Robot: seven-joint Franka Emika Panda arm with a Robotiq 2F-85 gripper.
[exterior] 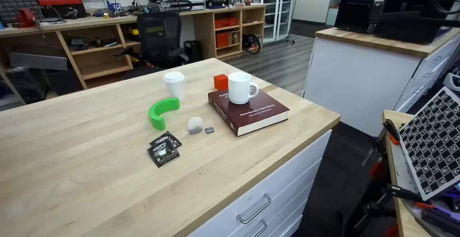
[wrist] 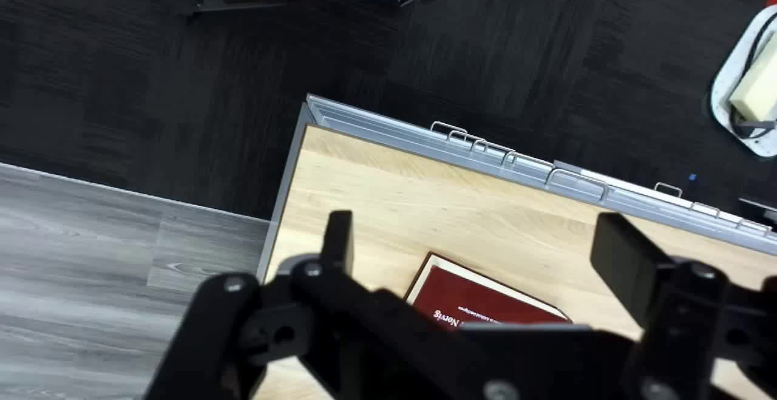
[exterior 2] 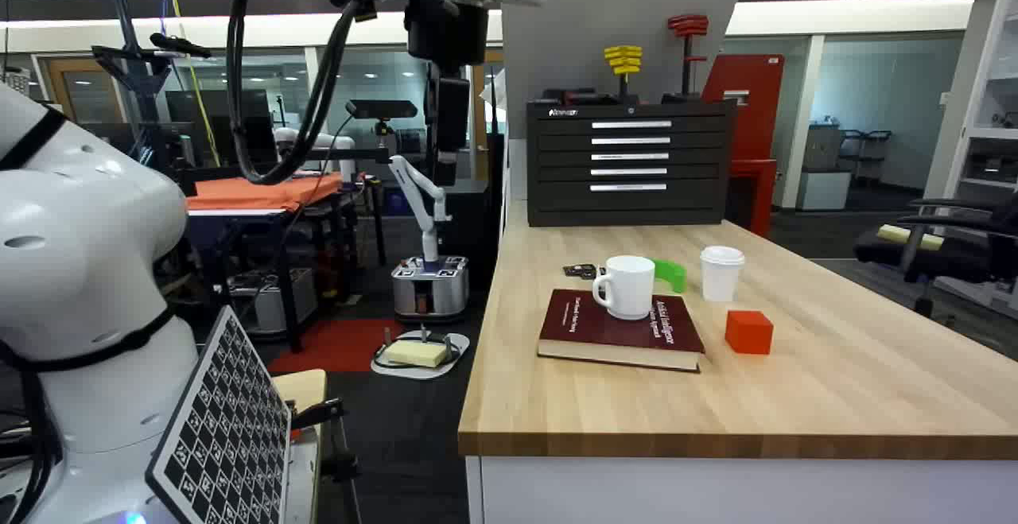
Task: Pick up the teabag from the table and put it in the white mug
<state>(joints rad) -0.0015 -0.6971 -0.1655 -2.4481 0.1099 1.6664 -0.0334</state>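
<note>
The teabag (exterior: 195,124), a small whitish pouch with a dark tag, lies on the light-wood table (exterior: 107,179) in front of a book in an exterior view. The white mug (exterior: 238,89) stands upright on that book; it also shows in an exterior view (exterior 2: 628,289), where the teabag is hidden. My gripper (wrist: 476,227) has its two black fingers wide apart with nothing between them in the wrist view. In an exterior view the gripper (exterior 2: 444,166) points down, high up and away from mug and teabag. The mug and teabag do not show in the wrist view.
The dark red book (exterior: 251,113) lies under the mug. An orange-red cube (exterior: 220,82), a taller lidded white cup (exterior: 175,86), a green curved piece (exterior: 161,111) and black packets (exterior: 163,150) are on the table. A black tool chest (exterior 2: 628,166) stands at its far end.
</note>
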